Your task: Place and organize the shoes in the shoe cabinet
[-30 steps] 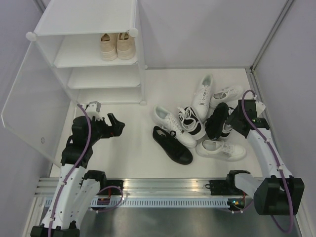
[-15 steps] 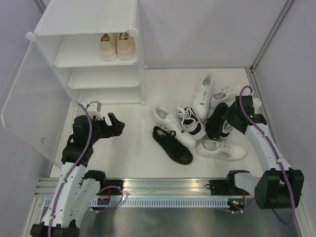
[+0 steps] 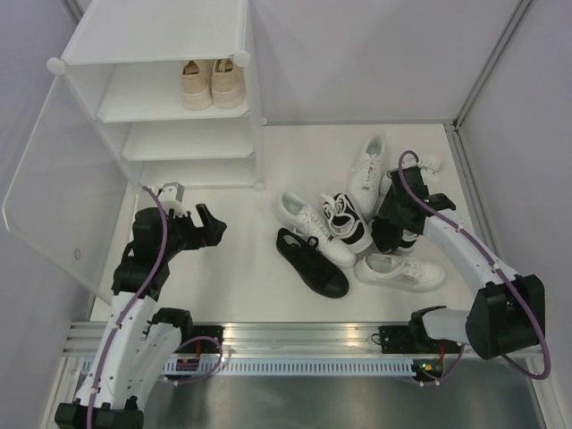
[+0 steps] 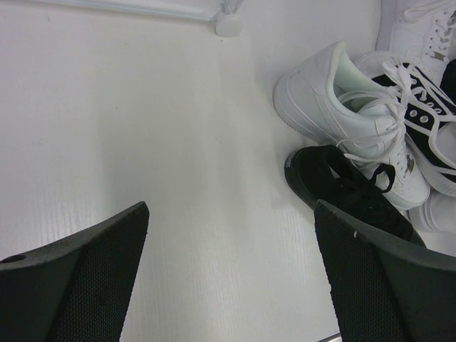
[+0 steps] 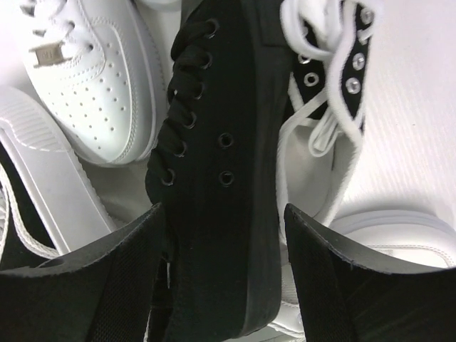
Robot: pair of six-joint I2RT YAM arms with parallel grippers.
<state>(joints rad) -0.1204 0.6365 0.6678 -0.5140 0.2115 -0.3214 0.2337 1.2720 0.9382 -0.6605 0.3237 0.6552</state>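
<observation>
Wide-apart jaws over floor (image 4: 142,128); white sneaker (image 4: 331,107) overlaps black sneaker (image 4: 338,187) at right.

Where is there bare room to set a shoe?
Bare table lies between the left claw and the black shoe. The cabinet's two lower shelves look bare, as does the shelf left of the beige pair. The shoe pile at right is crowded.
</observation>
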